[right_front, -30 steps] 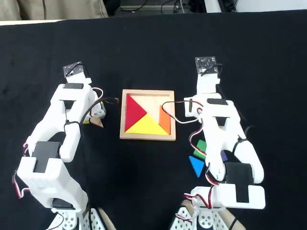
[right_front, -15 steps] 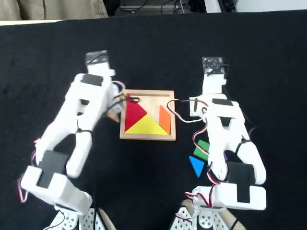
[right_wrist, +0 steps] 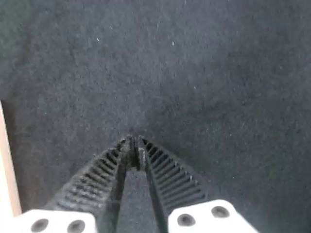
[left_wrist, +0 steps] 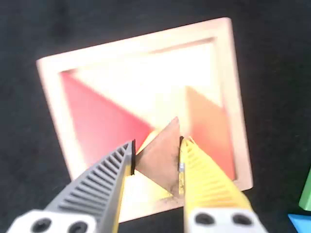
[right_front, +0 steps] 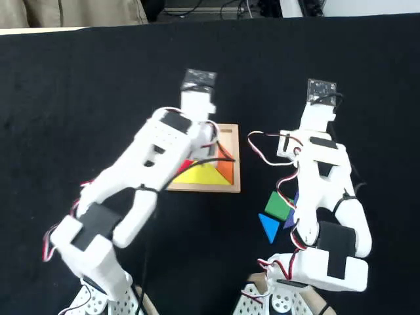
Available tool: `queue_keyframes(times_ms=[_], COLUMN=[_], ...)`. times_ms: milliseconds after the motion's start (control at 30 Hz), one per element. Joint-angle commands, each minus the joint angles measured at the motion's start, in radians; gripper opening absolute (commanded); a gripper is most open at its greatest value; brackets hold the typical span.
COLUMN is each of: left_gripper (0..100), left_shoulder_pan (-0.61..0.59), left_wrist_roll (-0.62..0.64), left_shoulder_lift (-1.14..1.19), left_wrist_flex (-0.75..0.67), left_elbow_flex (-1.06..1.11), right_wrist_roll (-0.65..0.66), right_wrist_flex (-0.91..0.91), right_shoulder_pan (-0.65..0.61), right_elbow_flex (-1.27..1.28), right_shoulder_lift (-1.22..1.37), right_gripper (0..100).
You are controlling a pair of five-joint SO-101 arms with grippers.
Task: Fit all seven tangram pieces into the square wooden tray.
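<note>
Over the square wooden tray [left_wrist: 232, 97], left jaws pinch a small brown triangle [left_wrist: 158, 158], one jaw on the long edge, the other on the corner opposite it. It hangs above the tray's open middle. Already in the tray are the red triangle [left_wrist: 97, 121], the orange piece [left_wrist: 209, 126] and the yellow triangle [right_front: 203, 174].

The green piece [right_front: 277, 205], blue triangle [right_front: 268, 226] and purple piece [right_front: 289, 220] lie on the black surface [right_front: 98, 79] by the right arm [right_front: 321, 177], near the tray but outside it. Right jaws are pressed together on nothing, over bare surface just beside the tray's rim.

Handling, as a guess: thin wood, so light, stiff and not fragile. The edges look smooth, and squeezing on a corner can let the piece turn. A hold at the middle of the long edge, straight across from the corner, looks safer than one near its end. The flat face gives nothing to grab, so loose pieces need a sideways pinch. The fit into the gap is likely tight, so keep the piece level.
</note>
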Motion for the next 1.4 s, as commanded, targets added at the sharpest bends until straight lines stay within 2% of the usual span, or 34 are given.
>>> queue_keyframes(times_ms=[0, 200, 533, 733, 900, 1233, 1367], left_gripper=[9, 9, 9, 20, 21, 21, 21], left_shoulder_pan=[0.053, 0.054, 0.038, 0.031, 0.018, -0.016, -0.065], left_wrist_roll=[-0.002, -0.002, 0.0, 0.117, 0.12, 0.121, 0.12], left_shoulder_lift=[0.064, 0.164, 0.215, 0.218, 0.218, 0.221, 0.221], left_wrist_flex=[-0.012, 0.014, 0.015, 0.054, 0.071, 0.061, -0.018], left_elbow_flex=[-0.134, -0.234, -0.268, -0.266, -0.278, -0.338, -0.323], right_wrist_roll=[-0.011, -0.011, -0.011, -0.011, -0.011, -0.011, -0.011], right_wrist_flex=[-0.02, -0.02, -0.02, -0.02, -0.02, -0.02, -0.02], right_shoulder_pan=[0.012, 0.011, -0.006, -0.006, -0.012, -0.017, -0.017], right_elbow_flex=[-0.038, -0.039, -0.039, -0.038, -0.038, -0.038, -0.038], right_shoulder_lift=[-0.047, -0.047, -0.045, -0.045, -0.045, -0.045, -0.045], right_gripper=[1.1, 1.1, 1.1, 1.1, 1.1, 1.1, 1.1])
